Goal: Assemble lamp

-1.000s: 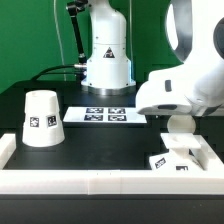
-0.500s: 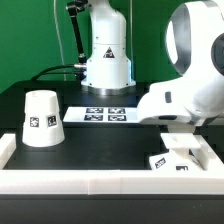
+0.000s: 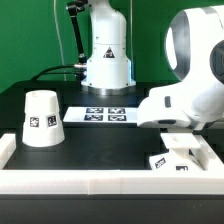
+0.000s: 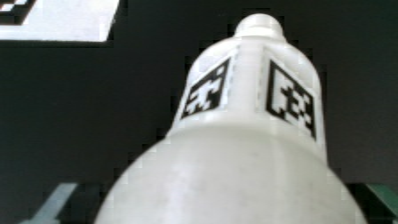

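The white bulb fills the wrist view, its tagged neck pointing away toward the black table. My gripper is closing around its round body, with a finger showing at each side. In the exterior view my gripper hangs under the white hand at the right, just above the low square base, and the bulb is mostly hidden there. The cone-shaped shade stands upright at the exterior view's left, well apart from my gripper.
The marker board lies flat at mid-table and its corner shows in the wrist view. A white rim runs along the table's front and sides. The arm's white pedestal stands behind.
The hand has sunk a little toward the base, and the arm's upper body is still at the exterior view's right. Shade and base have not moved.
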`<state>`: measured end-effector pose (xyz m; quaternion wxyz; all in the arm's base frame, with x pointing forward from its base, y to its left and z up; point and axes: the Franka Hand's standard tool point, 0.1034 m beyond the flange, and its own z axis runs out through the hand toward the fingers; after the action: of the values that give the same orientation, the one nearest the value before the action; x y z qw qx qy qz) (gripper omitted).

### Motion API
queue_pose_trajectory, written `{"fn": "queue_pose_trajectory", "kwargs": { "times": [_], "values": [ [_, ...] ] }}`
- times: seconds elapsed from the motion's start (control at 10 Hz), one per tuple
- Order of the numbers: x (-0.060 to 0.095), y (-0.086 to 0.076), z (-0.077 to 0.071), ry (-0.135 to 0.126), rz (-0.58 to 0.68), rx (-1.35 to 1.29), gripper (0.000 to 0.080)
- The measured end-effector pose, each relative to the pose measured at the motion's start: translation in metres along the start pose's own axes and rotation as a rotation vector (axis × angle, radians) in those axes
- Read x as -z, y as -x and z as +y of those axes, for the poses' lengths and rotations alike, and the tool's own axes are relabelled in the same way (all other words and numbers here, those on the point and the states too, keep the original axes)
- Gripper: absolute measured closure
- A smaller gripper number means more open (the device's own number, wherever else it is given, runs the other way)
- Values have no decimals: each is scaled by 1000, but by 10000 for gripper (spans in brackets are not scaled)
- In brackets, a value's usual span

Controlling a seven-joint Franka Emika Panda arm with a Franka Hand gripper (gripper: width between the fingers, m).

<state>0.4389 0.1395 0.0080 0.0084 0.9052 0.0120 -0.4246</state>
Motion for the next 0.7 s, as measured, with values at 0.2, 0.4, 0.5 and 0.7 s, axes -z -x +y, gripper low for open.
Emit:
{"fn": "queue_pose_trajectory", "kwargs": {
  "times": [0.2, 0.4, 0.5, 0.7],
  "values": [
    [0, 0, 2, 0, 1, 22, 226],
    [13, 4, 14, 13, 19, 171, 226],
    [32, 12, 23, -1, 34, 211, 226],
    [64, 27, 39, -28, 16, 223, 226]
  ]
}}
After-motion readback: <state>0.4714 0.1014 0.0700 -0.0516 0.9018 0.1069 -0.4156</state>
